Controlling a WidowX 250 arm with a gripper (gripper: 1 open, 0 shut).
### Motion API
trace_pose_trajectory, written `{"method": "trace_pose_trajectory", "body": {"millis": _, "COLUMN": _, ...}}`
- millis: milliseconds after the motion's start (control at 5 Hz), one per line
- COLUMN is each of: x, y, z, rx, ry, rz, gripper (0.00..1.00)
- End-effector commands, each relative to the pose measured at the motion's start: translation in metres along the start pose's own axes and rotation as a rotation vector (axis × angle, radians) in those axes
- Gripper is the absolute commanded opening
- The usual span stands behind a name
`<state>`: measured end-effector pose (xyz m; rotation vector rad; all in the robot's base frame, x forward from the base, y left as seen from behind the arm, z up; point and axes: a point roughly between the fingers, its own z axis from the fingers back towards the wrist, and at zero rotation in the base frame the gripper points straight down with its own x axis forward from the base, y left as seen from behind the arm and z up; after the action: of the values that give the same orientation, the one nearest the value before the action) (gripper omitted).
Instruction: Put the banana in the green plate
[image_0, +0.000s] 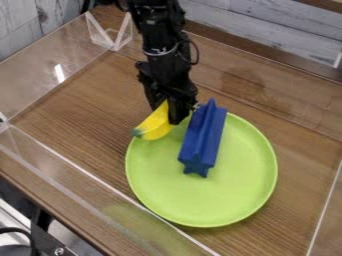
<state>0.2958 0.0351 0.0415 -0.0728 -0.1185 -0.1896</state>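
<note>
Single view only. The camera sits above and off one corner of the wooden table (80, 110), looking down obliquely across it toward the far edge. Range is moderate: the green plate (227, 205) lies whole in the lower centre, while the arm (158, 35) is cut off by the top of the frame. A transparent wall (54, 190) borders the near-left edge.
</note>
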Motion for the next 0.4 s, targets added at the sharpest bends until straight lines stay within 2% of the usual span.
{"method": "trace_pose_trajectory", "body": {"millis": 0, "x": 0.0123, "y": 0.0019, "z": 0.0131, "rx": 0.034, "ry": -0.047, "rz": -0.02, "gripper": 0.0}}
{"method": "trace_pose_trajectory", "body": {"millis": 200, "x": 0.013, "y": 0.0016, "z": 0.0142, "rx": 0.046, "ry": -0.049, "rz": -0.025, "gripper": 1.0}}
